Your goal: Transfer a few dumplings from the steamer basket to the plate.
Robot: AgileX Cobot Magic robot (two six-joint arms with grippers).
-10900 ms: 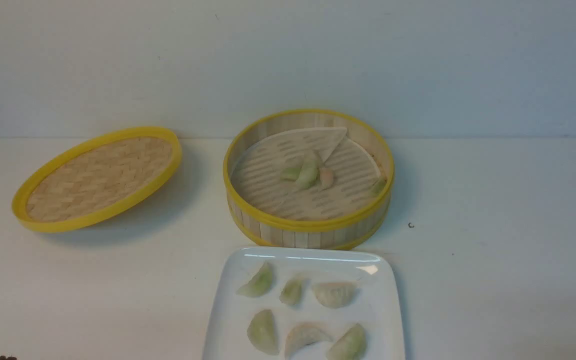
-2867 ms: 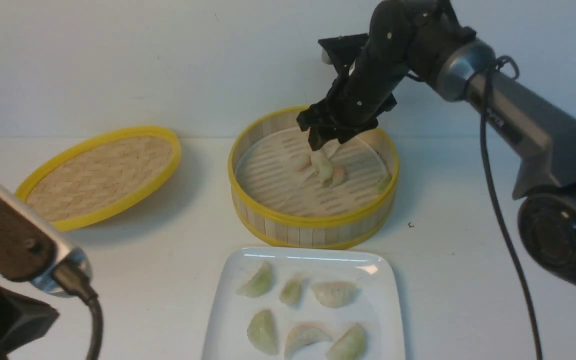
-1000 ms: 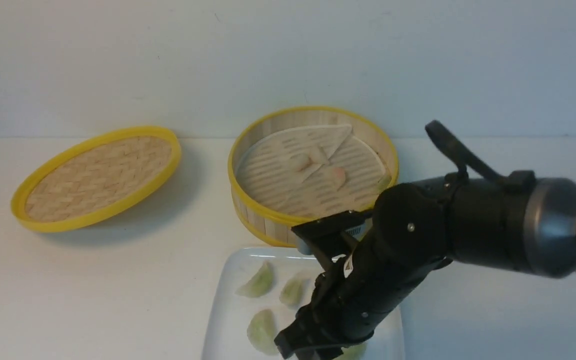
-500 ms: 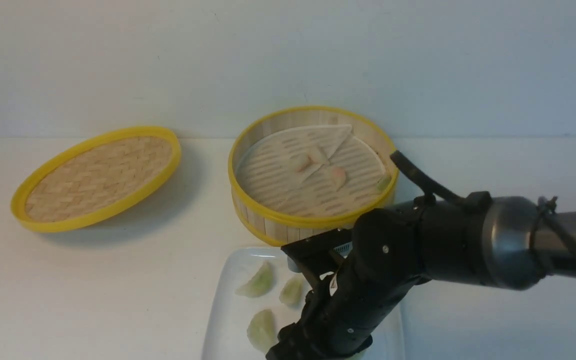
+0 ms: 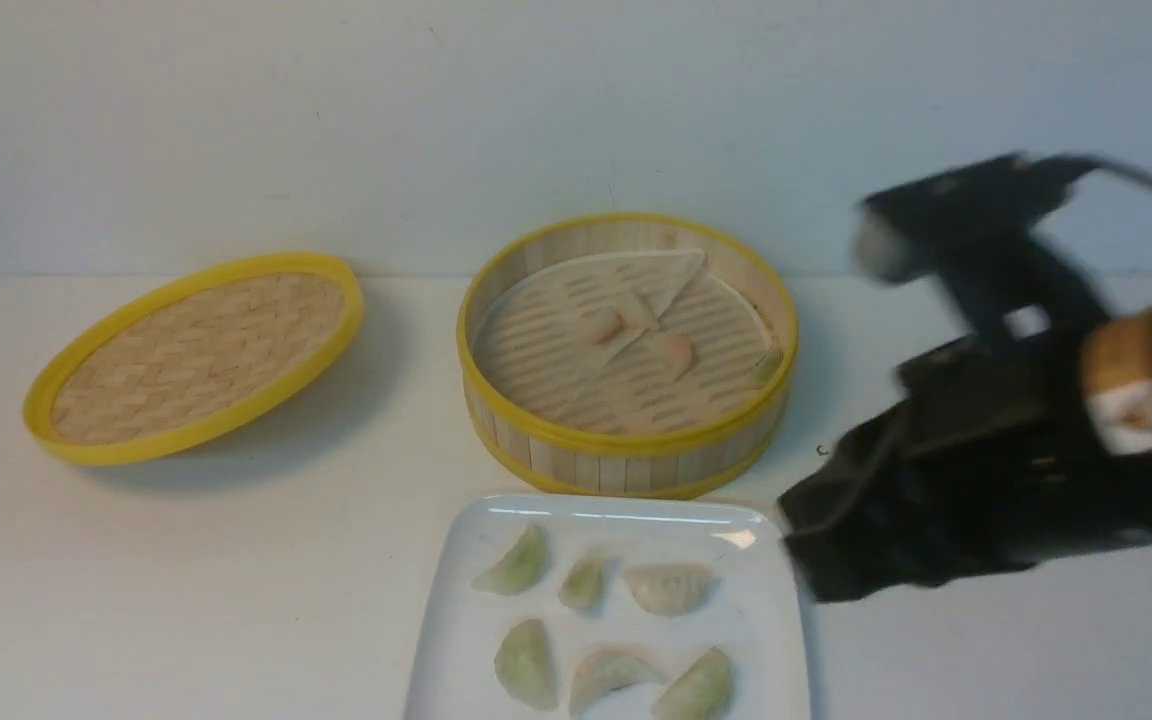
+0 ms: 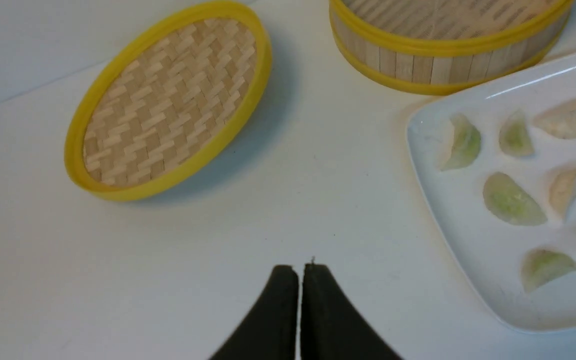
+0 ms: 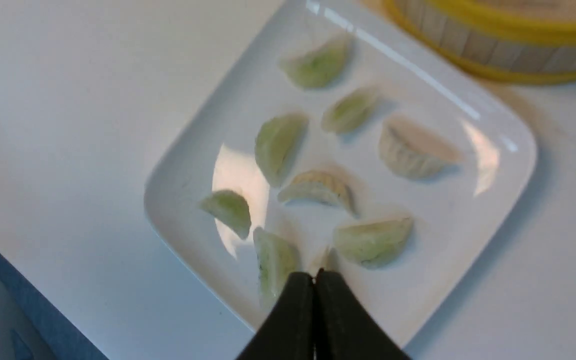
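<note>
Dumplings (image 5: 669,588) on plate (image 5: 764,630), few in steamer basket (image 5: 616,468)

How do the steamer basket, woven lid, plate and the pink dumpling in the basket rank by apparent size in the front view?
1. plate: widest, though nearest and cut off by the frame edge, so unsure.
2. steamer basket and woven lid: about equal width; not ranked.
3. pink dumpling: smallest.

A plain, pale grey-blue wall (image 5: 236,120) rises straight behind a matte white table (image 5: 186,600), meeting its far edge in 1 level line. Soft, even light leaves only faint shadows on the tabletop. Past 1 edge of the table, the right wrist view shows a strip of dark blue surface (image 7: 43,325).
</note>
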